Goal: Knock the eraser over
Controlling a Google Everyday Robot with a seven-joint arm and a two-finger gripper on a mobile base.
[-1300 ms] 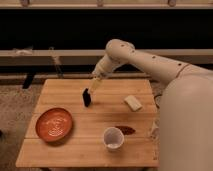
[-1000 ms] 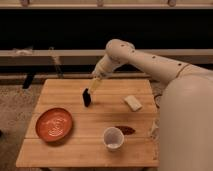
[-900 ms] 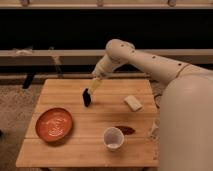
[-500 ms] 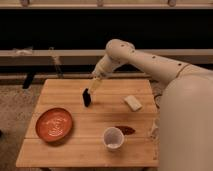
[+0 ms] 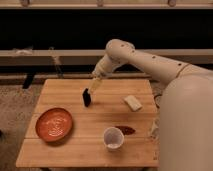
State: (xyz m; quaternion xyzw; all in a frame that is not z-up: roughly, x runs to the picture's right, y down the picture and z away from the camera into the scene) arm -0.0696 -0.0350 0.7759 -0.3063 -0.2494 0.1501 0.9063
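The eraser (image 5: 86,97) is a small black narrow slab standing upright, slightly tilted, near the middle of the wooden table (image 5: 65,147). My gripper (image 5: 93,88) hangs from the white arm that reaches in from the right. It sits just right of and well above the eraser's top, not touching it.
An orange-red plate (image 5: 53,124) lies at the front left. A white cup (image 5: 113,138) stands at the front centre. A dark red flat oval thing (image 5: 125,130) lies right of the cup. A pale cream block (image 5: 132,103) lies at the right. My white body (image 5: 185,130) fills the right side.
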